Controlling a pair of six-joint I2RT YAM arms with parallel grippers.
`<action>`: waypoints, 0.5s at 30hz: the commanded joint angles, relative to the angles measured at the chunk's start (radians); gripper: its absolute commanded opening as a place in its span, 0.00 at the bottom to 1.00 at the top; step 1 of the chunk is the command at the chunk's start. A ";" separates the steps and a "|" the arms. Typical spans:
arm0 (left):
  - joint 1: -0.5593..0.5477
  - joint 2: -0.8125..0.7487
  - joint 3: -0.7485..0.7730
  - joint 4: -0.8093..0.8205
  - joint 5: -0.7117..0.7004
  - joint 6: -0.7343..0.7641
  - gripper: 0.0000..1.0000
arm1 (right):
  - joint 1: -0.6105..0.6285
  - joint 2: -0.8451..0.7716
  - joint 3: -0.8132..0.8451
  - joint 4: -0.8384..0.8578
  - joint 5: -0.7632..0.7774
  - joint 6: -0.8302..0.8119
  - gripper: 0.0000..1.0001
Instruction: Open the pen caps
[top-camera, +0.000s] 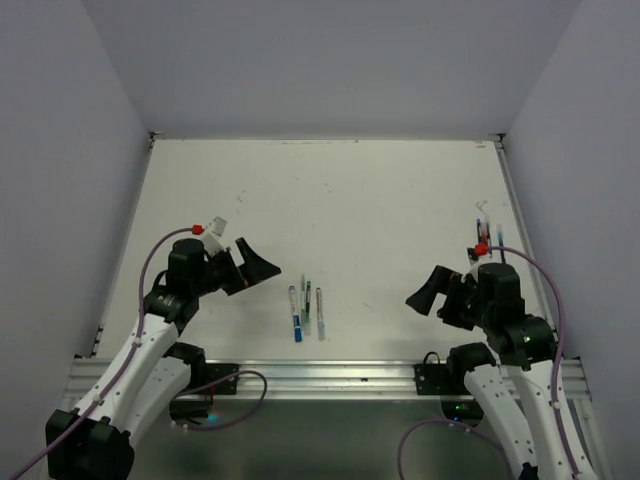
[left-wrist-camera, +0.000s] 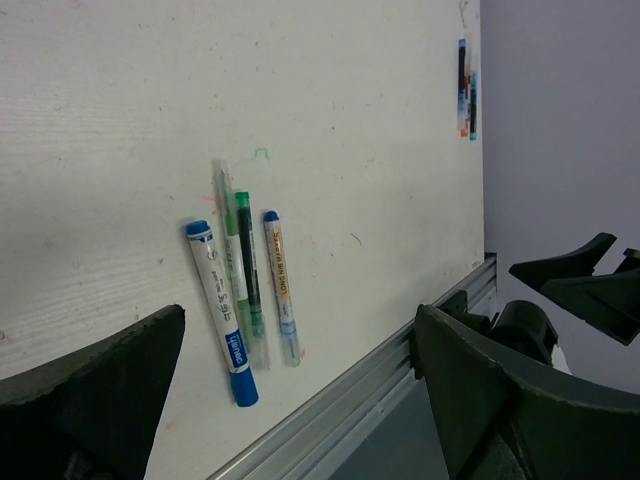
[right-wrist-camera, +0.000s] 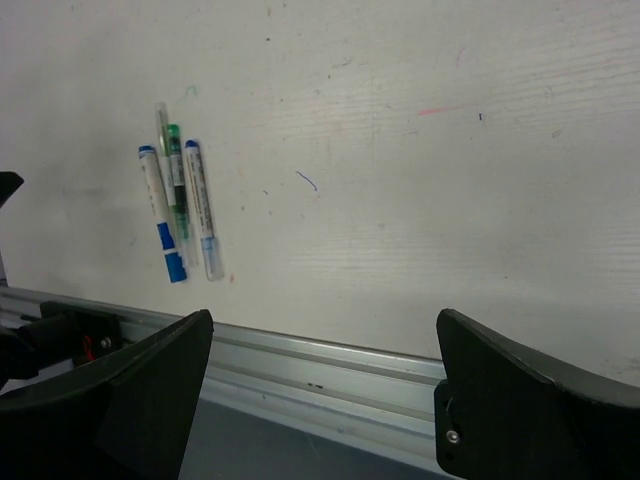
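Observation:
Four pens lie side by side near the table's front middle: a white pen with blue ends (top-camera: 294, 313), a pale green-and-white pen, a green-black pen (top-camera: 306, 303) and a white pen (top-camera: 320, 313) with a blue tip and clear cap. In the left wrist view they are the white-blue pen (left-wrist-camera: 222, 308) with its blue cap (left-wrist-camera: 243, 388), the green-and-white pen, the green-black pen (left-wrist-camera: 244, 262) and the pen with a clear cap (left-wrist-camera: 290, 342). They also show in the right wrist view (right-wrist-camera: 180, 210). Other pens (top-camera: 484, 233) lie at the far right. My left gripper (top-camera: 258, 265) is open and empty, left of the four pens. My right gripper (top-camera: 425, 294) is open and empty, to their right.
An aluminium rail (top-camera: 320, 377) runs along the table's front edge and shows in both wrist views (right-wrist-camera: 330, 355). White walls enclose the table (top-camera: 330, 200) on three sides. Purple cables loop by each arm base. The right gripper's fingers (left-wrist-camera: 580, 285) show in the left wrist view.

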 joint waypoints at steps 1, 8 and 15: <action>-0.001 0.016 0.045 0.016 0.024 0.036 1.00 | -0.003 0.027 -0.008 0.001 0.070 -0.017 0.99; -0.001 0.084 0.087 0.005 0.004 0.066 1.00 | -0.003 0.122 -0.038 0.085 0.024 -0.042 0.99; -0.001 0.131 0.164 -0.151 -0.219 0.094 0.99 | 0.049 0.261 -0.029 0.214 -0.018 -0.008 0.99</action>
